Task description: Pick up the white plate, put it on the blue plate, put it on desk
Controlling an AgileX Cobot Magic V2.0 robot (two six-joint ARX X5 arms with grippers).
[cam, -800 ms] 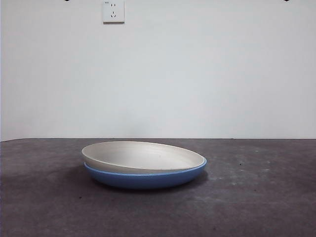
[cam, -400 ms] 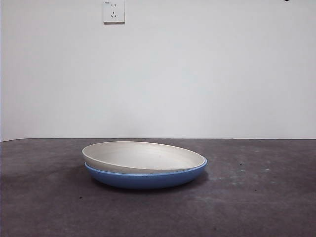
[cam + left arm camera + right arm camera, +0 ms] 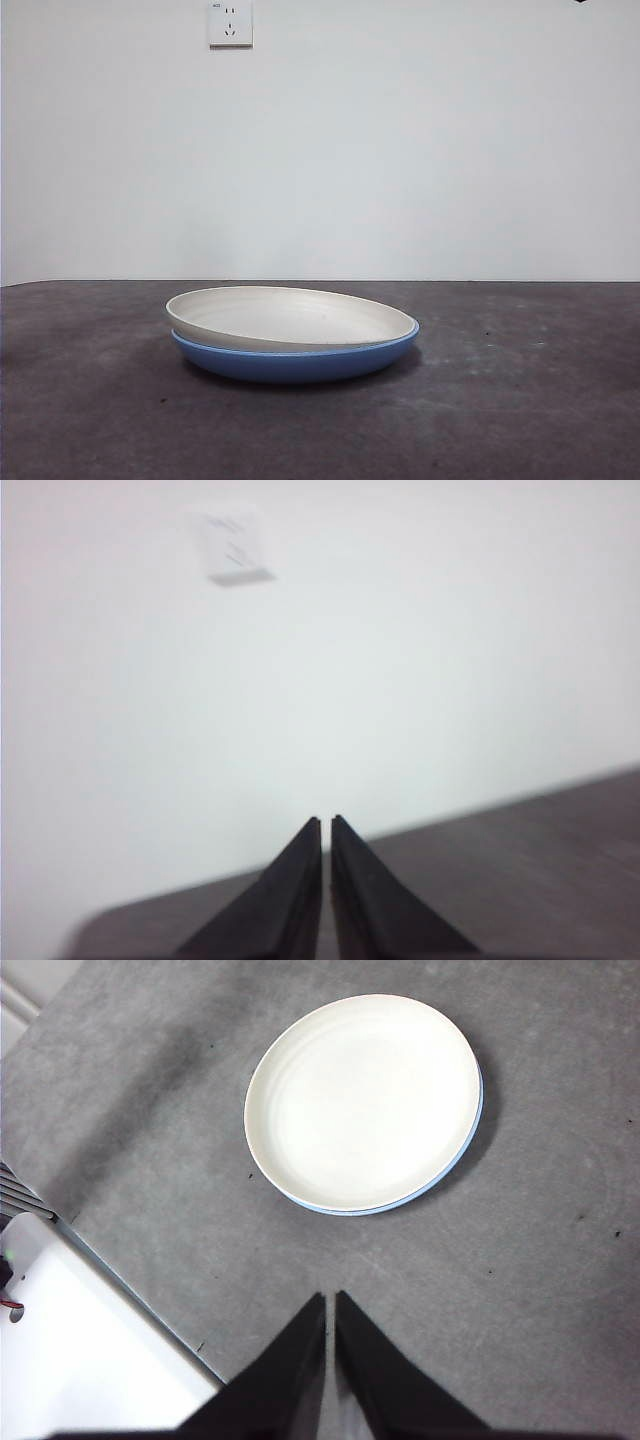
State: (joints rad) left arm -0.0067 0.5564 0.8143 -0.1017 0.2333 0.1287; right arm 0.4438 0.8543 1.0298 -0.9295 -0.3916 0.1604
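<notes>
Even, soft indoor light fills all three views, with no harsh glare. In the front view the white plate (image 3: 290, 316) and blue plate (image 3: 300, 362) are sharp, casting a faint, diffuse shadow on the desk (image 3: 520, 420). The left wrist view is blurred and washed out; the wall socket (image 3: 233, 547) is smeared. The right wrist view is crisp, with a thin dark shadow along one side of the plates.
</notes>
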